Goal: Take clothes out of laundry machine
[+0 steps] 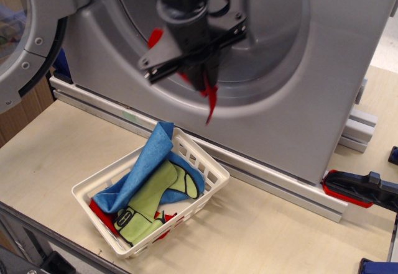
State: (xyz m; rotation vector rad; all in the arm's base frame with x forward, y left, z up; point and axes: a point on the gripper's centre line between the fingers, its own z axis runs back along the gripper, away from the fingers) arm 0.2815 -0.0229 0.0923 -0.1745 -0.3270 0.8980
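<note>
My gripper (200, 80) is shut on a bright red cloth (210, 99), which hangs down from the fingers in a thin strip; another bit of red shows behind the wrist (155, 36). The gripper is in front of the lower rim of the round drum hollow of the grey laundry machine (292, 100), above and to the right of the white basket. The porthole door (25, 38) stands open at the left.
A white lattice basket (208, 173) sits on the wooden table below, holding a blue cloth (146, 162), a lime-green black-outlined piece (152, 202) and some red fabric. A red-and-black clamp (360, 190) lies at the right. An aluminium rail runs along the machine's base.
</note>
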